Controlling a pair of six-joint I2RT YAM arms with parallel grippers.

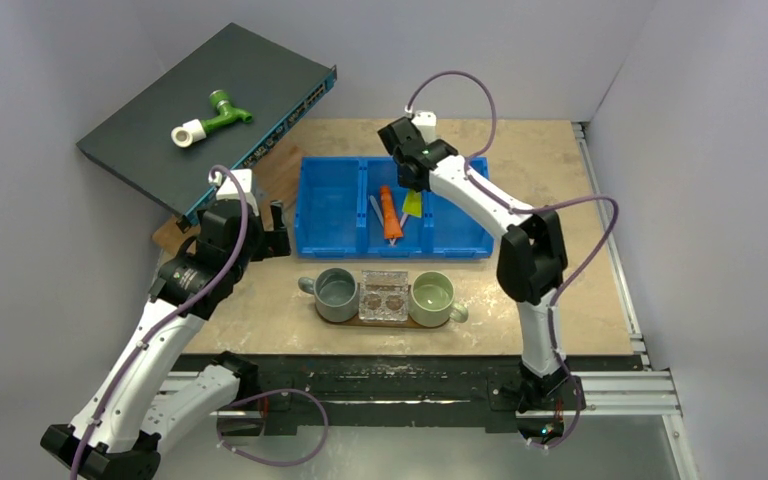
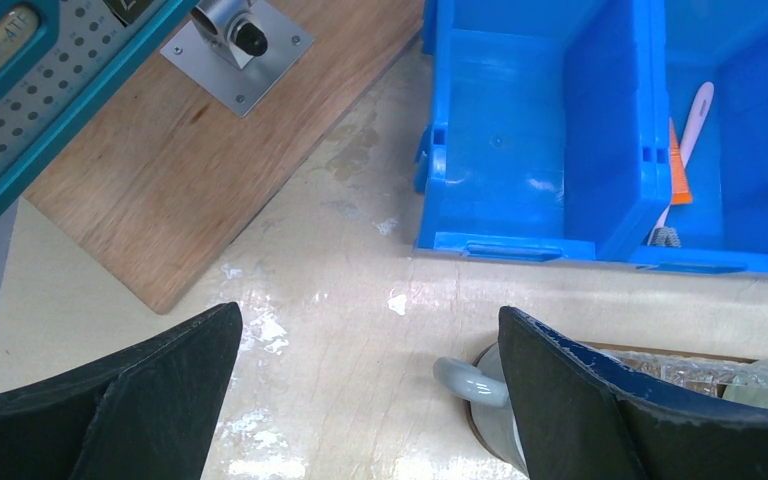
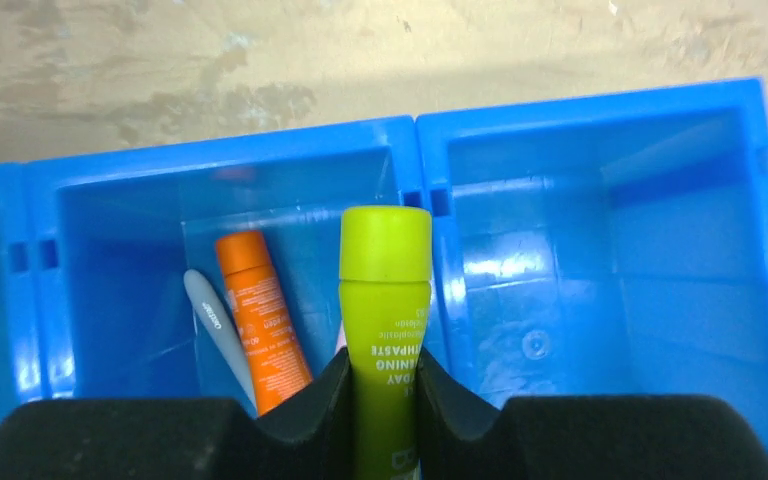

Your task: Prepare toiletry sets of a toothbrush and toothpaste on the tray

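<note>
- Right fingers (image 3: 310, 410) pinching the lime-green tube (image 3: 385, 290), cap jutting beyond the tips, above the blue bin (image 3: 600, 130)'s middle compartment.
- Left fingers (image 2: 580, 390) spread wide, empty, near the tray (image 1: 380, 324).
- Best lifted straight up past the bin wall with a firm pinch, then carried to the tray.
- Readable on the tube: "DAY", "NING", "HPASTE", probably toothpaste.
- Print on the orange tube (image 3: 260, 320), below-left of the fingers, too small to read.

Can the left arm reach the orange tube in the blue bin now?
Probably not freely. The orange tube lies in the middle compartment of the blue bin, and the right fingers, gripping the lime-green tube, hang over that compartment.
</note>
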